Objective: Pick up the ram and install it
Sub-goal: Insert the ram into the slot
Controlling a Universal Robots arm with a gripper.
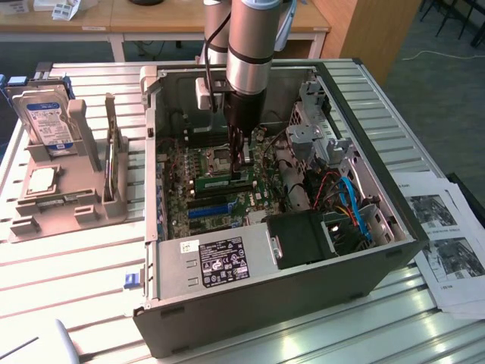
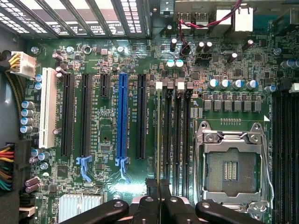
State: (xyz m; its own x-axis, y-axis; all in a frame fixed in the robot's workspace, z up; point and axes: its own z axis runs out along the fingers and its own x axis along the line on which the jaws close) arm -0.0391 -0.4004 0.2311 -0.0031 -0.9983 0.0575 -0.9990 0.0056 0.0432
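Pincer [image 2: 159,185] is almost closed, fingers pinched on the top edge of the ram [image 1: 218,182]. That green stick stands on edge in line with the black memory slots [image 2: 177,140], right beside the CPU socket [image 2: 231,170]. Can't tell if it's fully seated. Arm [image 1: 248,45] drops straight down into the open PC case [image 1: 265,292], wrist vertical over the motherboard [image 2: 196,70].

The ram [image 1: 218,182] is matt green circuit board inside a dull grey metal case [image 1: 303,296].
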